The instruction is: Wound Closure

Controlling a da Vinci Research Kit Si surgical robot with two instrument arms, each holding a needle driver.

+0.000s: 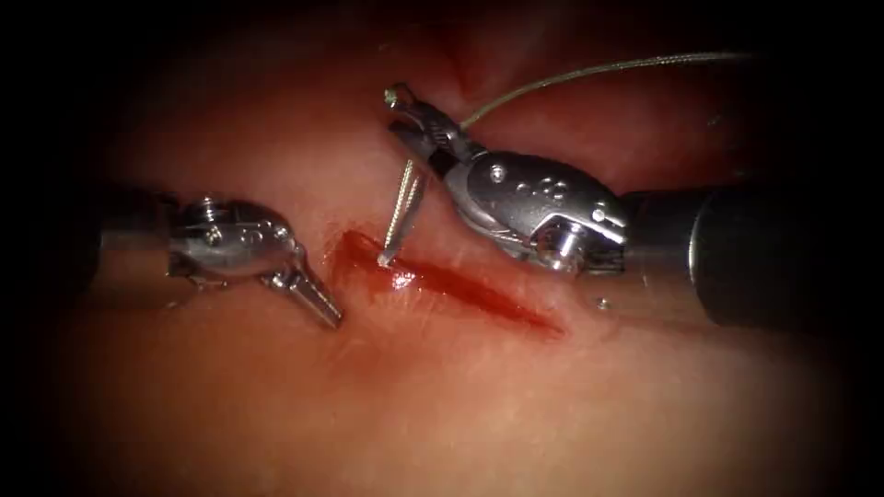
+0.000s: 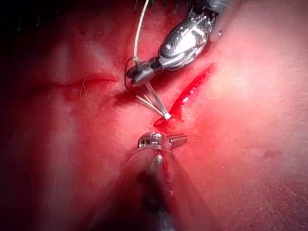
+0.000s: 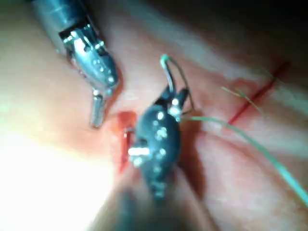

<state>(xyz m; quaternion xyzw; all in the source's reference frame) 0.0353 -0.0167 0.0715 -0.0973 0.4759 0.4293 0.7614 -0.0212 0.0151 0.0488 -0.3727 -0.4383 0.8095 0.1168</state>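
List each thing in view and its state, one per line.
Right tool: jaws shut on the needle, near its thread end.
Needle: held, tip at the cut's left end; whether it has entered cannot be told.
Thread: trails from the needle's end.
Left tool: shut, holding nothing.
Cut: open, red fluid inside.

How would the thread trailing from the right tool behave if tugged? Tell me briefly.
Probably floppy: the thread sweeps away in a loose arc. Likely very light, since it looks hair-thin beside the right tool, whose jaws hold the needle near its thread end. It may drag the needle, whose tip sits at the cut.
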